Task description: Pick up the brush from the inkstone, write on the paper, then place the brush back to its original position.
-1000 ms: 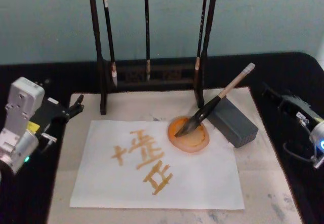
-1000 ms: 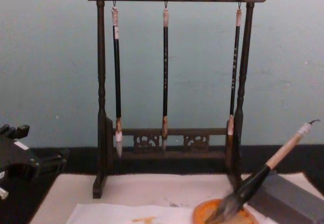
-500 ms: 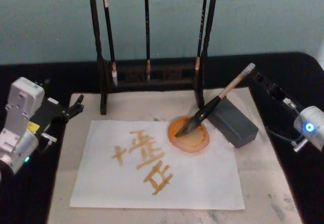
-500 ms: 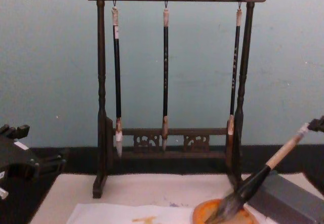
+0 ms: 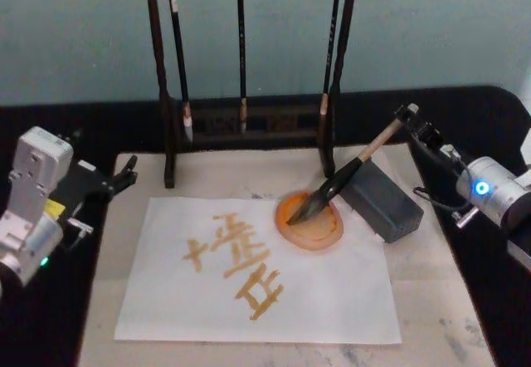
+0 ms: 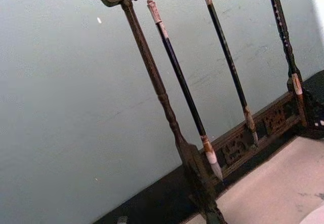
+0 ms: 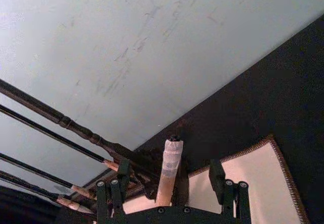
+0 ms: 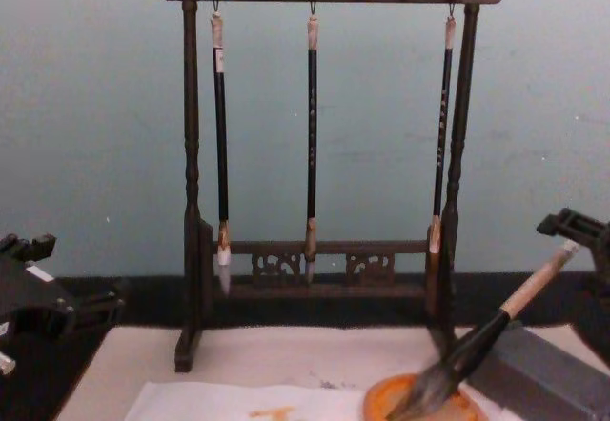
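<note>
The brush, thick, with a pale tan upper handle, a black lower section and a white end cap, lies tilted: its bushy grey-brown bristles rest in the inkstone, a shallow round orange dish, and its handle leans on the upper edge of a matte grey rectangular block. The right hand is at the brush's capped end; in the right wrist view its two black fingers stand open on either side of the tan handle with a gap on each side, holding nothing. A second ago this hand was out over the table's right side, well apart from the brush; it has since come in to straddle the cap, while brush, inkstone and block have not shifted. The inkstone overlaps the far right corner of the paper, a thin white sheet bearing orange-yellow brush strokes, which lies flat on a larger beige mat on the black table. Behind the inkstone stands a dark carved wooden rack with three thin black-handled brushes hanging; its right post is close to the brush's black section. Bare mat lies open right of the block and in front of the paper. The left hand is parked just off the mat's left edge; it is open.
</note>
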You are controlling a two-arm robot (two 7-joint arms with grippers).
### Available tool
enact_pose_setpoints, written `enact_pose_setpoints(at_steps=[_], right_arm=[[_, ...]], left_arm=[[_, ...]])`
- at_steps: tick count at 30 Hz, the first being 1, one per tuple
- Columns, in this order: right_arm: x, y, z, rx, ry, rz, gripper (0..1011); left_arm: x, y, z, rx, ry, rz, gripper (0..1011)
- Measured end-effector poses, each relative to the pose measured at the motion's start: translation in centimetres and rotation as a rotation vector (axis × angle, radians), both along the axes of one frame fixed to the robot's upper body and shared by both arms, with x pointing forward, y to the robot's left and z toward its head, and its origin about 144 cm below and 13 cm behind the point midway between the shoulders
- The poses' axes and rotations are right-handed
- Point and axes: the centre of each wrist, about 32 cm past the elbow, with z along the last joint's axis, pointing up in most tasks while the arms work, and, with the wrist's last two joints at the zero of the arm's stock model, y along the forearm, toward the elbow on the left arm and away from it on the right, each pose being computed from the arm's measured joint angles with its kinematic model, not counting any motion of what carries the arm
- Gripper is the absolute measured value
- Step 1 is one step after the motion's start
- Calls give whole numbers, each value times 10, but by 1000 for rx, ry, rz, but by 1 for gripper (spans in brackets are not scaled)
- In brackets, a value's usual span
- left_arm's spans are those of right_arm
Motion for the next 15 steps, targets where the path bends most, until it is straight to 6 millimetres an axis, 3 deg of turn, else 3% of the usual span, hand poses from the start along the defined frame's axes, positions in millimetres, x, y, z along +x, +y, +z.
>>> enact_pose_setpoints(at_steps=[15], right_arm=[[8, 4, 0, 8, -1, 10, 1000]], left_arm=[[0, 0, 0, 0, 0, 0, 1010]])
